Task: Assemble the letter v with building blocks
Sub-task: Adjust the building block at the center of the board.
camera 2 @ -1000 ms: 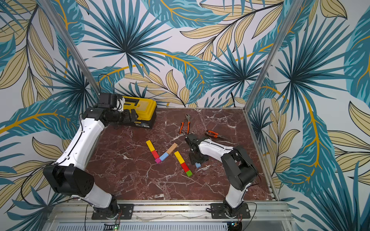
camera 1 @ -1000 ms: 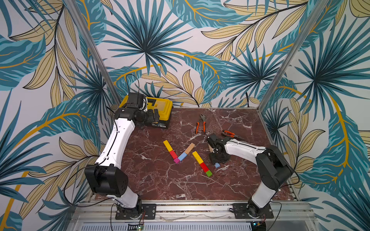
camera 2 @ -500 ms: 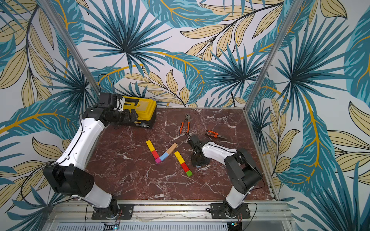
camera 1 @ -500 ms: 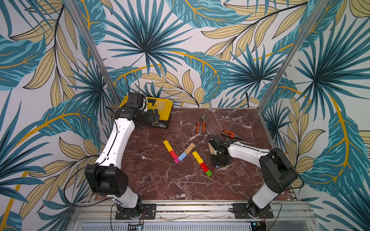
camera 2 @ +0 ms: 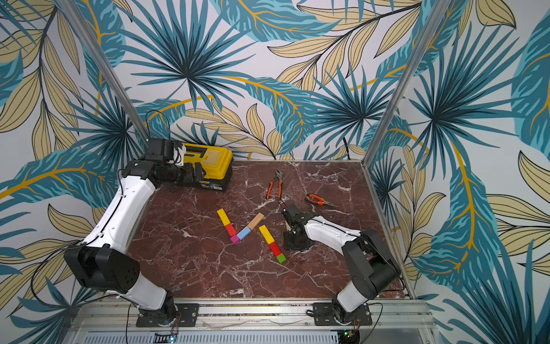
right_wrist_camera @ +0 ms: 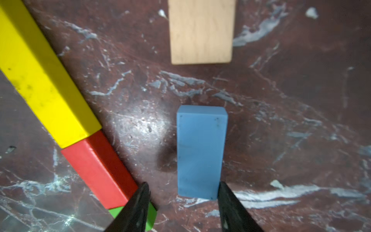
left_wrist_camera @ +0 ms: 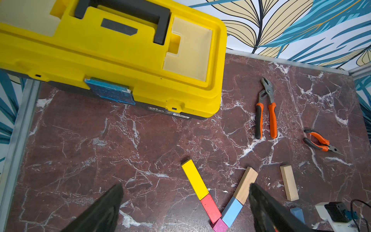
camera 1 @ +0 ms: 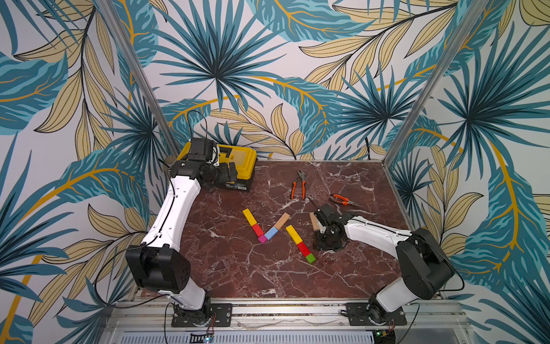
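The jaws of the right gripper (right_wrist_camera: 183, 188) stand partly open astride the near end of the light-blue block (right_wrist_camera: 200, 152). One jaw is right against the block's long side and the other stands off with a gap, so nothing is gripped yet. The left gripper (left_wrist_camera: 185, 185) is spread wide and empty, parked near the toolbox (camera 1: 238, 162) at 11 o'clock on the table.

One finished V (camera 1: 262, 239) sits at the table's centre. At 4 o'clock from it, a yellow bar (right_wrist_camera: 44, 76), red block (right_wrist_camera: 98, 170) and green cube (right_wrist_camera: 118, 213) lie end to end as the first arm of a second V. The blue block and a plain-wood bar (right_wrist_camera: 200, 32) lie loose beside that arm, under the right gripper.

To do this pick well, I would centre the gripper over the block so both jaws meet its long faces squarely. The free jaw is close to the red block and green cube and could nudge them. The block then probably belongs end-on against the cube, pointing to about 1 o'clock.

The tabletop (camera 1: 238, 277) is glossy dark-red marble pattern, so blocks may slide. Groove-joint pliers (camera 1: 299, 186) lie at 1 o'clock and needle-nose pliers (camera 1: 342, 200) at 2 o'clock. Palm-leaf wallpaper (camera 1: 268, 59) and aluminium posts (camera 1: 134, 74) enclose the cell.
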Robot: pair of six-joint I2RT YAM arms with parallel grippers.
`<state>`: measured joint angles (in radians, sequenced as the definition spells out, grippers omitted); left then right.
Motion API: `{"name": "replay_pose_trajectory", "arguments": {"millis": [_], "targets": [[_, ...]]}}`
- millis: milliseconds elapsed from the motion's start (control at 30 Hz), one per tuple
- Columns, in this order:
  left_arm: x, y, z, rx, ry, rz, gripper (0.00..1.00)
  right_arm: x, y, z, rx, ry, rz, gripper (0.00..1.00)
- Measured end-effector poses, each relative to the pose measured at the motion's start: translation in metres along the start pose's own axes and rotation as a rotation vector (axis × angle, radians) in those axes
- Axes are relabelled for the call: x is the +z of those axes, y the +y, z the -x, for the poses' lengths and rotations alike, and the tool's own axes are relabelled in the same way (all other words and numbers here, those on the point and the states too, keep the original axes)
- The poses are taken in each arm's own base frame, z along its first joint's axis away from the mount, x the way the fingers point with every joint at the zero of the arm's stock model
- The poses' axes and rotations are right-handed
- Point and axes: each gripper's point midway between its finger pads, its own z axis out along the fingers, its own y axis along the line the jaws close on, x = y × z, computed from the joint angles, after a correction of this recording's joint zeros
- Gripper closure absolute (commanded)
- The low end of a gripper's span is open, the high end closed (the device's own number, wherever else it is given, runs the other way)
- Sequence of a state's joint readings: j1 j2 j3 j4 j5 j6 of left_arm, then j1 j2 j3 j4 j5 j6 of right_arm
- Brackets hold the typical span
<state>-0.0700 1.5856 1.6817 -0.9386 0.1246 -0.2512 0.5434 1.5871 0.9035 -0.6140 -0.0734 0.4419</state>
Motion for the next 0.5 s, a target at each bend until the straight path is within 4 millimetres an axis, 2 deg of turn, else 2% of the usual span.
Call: {"name": "replay_pose_trajectory", "arguments": {"millis": [167, 233, 367, 500], "targets": [[0.000, 0.000, 0.000, 0.000, 0.000, 0.000, 0.01, -0.002, 0.018, 0.004, -0.027, -0.010, 0.043, 0.43], [0.000, 0.000, 0.000, 0.000, 0.000, 0.000, 0.01, -0.004, 0.022, 0.006, -0.028, -0.018, 0.048, 0.39], [0.001, -0.002, 0.000, -0.001, 0.002, -0.010, 0.00, -0.008, 0.016, 0.010, -0.010, -0.043, 0.011, 0.32], [0.001, -0.012, -0.003, 0.014, 0.009, -0.035, 0.01, -0.035, 0.004, 0.018, 0.030, -0.136, -0.029, 0.23]]}}
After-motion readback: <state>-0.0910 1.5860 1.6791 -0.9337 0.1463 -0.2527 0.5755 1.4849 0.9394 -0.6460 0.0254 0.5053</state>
